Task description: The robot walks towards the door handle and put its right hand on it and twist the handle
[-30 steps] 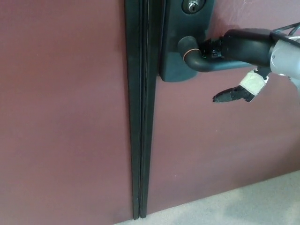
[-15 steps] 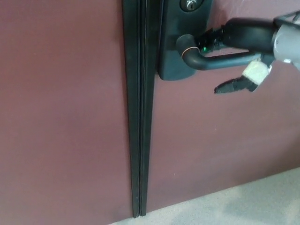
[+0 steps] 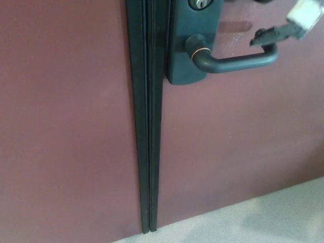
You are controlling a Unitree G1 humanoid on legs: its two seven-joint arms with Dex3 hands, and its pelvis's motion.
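Now right hand (image 3: 291, 25) has lifted off handle (image 3: 233, 59).

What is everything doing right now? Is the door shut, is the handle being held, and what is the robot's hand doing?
Door: shut, its edge tight against the dark strip.
Handle: level, not turned, nothing gripping it.
Keyhole: no key in it.
Right hand: only a finger and a white part show, just above the handle's far end; open or shut is unclear.
Left hand: out of sight.
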